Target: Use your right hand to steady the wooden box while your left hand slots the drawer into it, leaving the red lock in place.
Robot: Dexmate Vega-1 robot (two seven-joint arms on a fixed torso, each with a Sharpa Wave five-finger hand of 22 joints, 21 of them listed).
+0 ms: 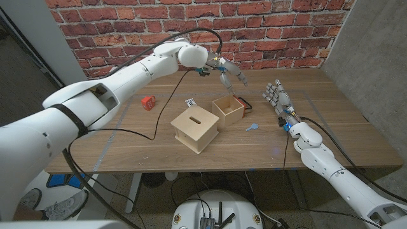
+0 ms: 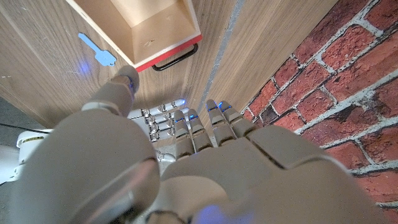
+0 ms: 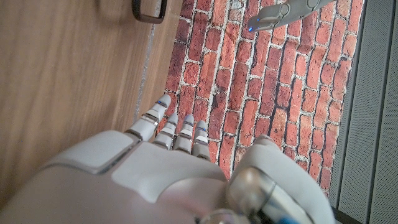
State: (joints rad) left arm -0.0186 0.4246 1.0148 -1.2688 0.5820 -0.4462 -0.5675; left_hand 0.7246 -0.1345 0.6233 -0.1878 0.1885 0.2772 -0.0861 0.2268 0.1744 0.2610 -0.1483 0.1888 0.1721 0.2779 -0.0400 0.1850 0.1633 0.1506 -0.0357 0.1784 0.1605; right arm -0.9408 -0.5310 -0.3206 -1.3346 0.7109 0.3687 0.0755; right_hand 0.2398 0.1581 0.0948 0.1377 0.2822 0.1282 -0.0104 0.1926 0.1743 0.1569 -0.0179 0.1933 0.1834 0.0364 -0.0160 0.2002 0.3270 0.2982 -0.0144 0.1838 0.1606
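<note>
Drawer [image 1: 229, 109] not yet slotted; seen just beside box [image 1: 196, 128], on bench [image 1: 343, 127]. Left hand [image 1: 230, 74] above drawer, empty, fingers spread. Right hand [image 1: 277, 97] beyond drawer, empty, box unsteadied.

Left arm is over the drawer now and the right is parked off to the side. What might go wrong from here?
1. The wooden box stands unsteadied: the right robot hand is well apart from it, so pushing the drawer in may shove it.
2. The blue key lies beside the drawer and could get swept.
3. The left robot hand hangs above the drawer, holding nothing; a poor grip could tip it.
</note>
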